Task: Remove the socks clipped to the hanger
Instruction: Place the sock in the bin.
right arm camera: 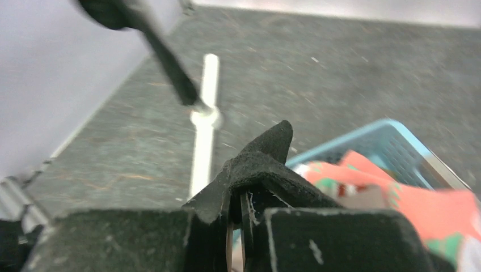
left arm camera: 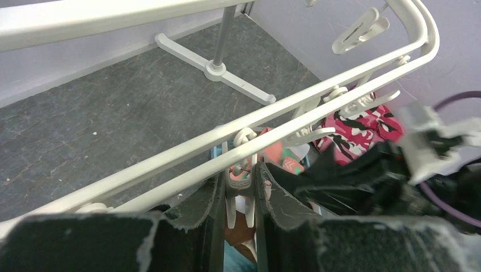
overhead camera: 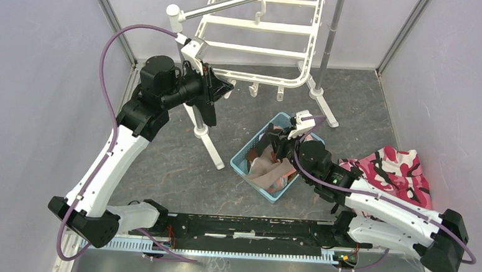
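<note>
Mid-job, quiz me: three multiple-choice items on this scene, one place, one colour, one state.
1. Where do the loose socks lie? A. on the floor B. in the basket C. on the camouflage cloth
2. Basket colour? A. light blue B. green C. white
3. State of the left end effector? A. wide open B. closed on a clip of the hanger C. holding the basket
Answers: 1 B, they fill it; 2 A, its slatted wall shows blue; 3 B, it squeezes a white clip.
</note>
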